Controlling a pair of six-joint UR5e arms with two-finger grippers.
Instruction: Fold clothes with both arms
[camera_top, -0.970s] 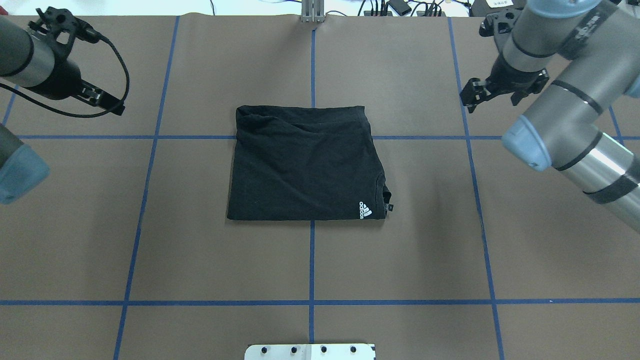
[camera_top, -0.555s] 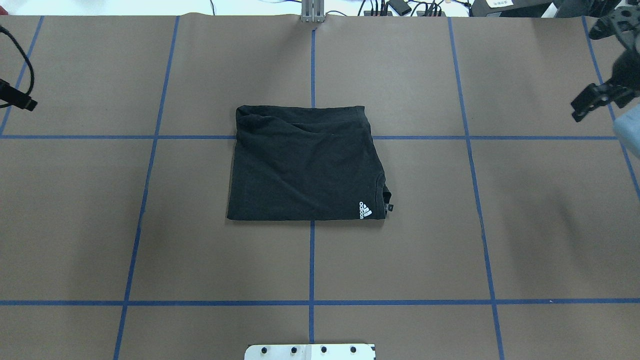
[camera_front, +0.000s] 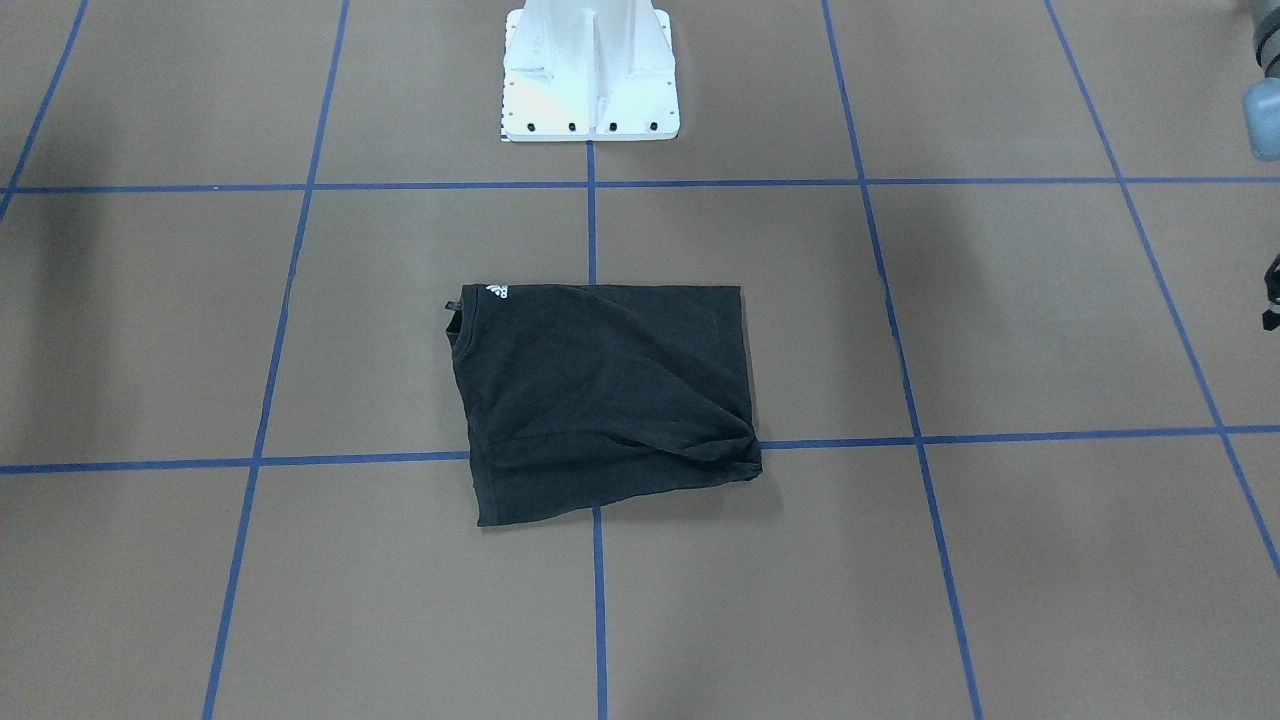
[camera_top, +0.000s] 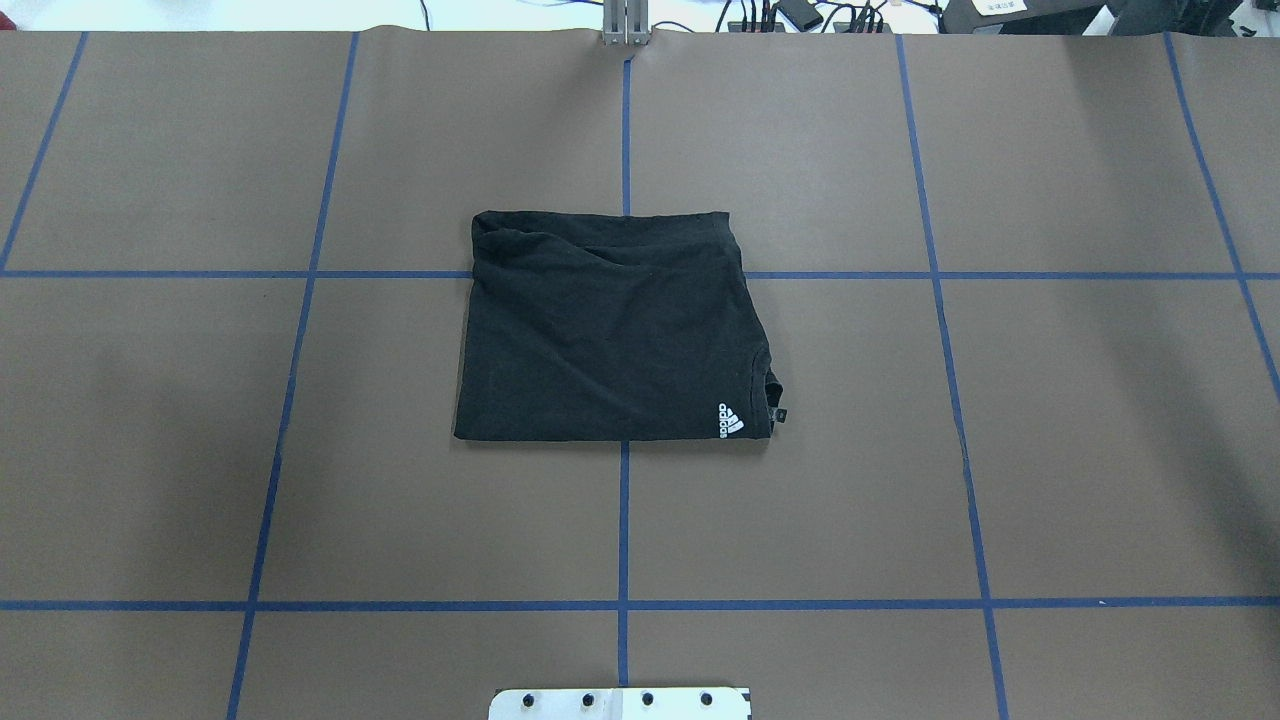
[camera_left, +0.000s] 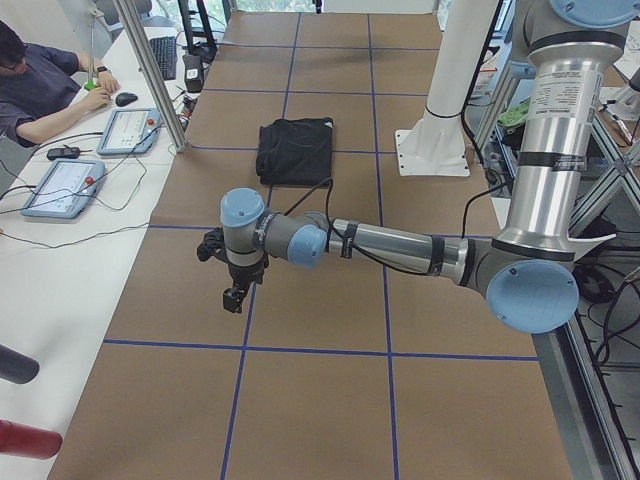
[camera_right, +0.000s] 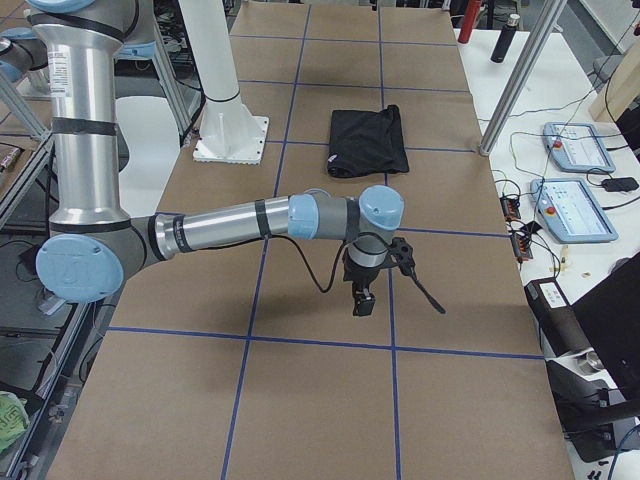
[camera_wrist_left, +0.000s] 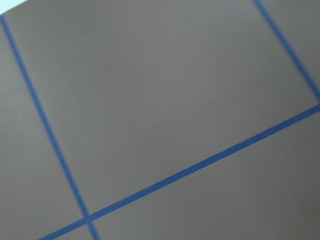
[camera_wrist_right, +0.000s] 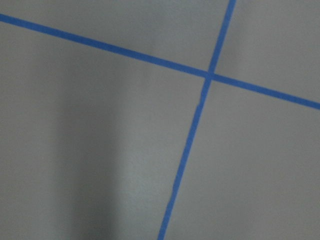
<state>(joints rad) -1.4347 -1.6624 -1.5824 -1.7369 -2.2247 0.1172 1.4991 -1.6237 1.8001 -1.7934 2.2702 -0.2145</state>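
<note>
And here's the black t-shirt (camera_top: 612, 330), lying flat in a compact, squarish packet at the middle of the desk (camera_top: 150, 450), a touch closer to the far edge than to the robot's edge. One corner of the packet carries the white logo (camera_top: 730, 420), turned toward the robot's edge, and no chest graphic shows, so I'd say it is tucked inside the layers. A few soft creases run along the far side, but the outline is tidy and it reads as a finished fold. The left arm (camera_left: 390, 243) stretches low toward the desk's left end, with the left gripper (camera_left: 234, 299) pointing down over bare surface, well apart from the cloth. The right arm (camera_right: 230, 222) mirrors it at the right end, right gripper (camera_right: 361, 303) hanging downward too. Neither claw carries anything, but whether the fingers are spread or closed I cannot tell from these side angles. Both wrist cameras see only blue tape lines (camera_top: 624, 520). Arms moving this wide can't snag the shirt.
</note>
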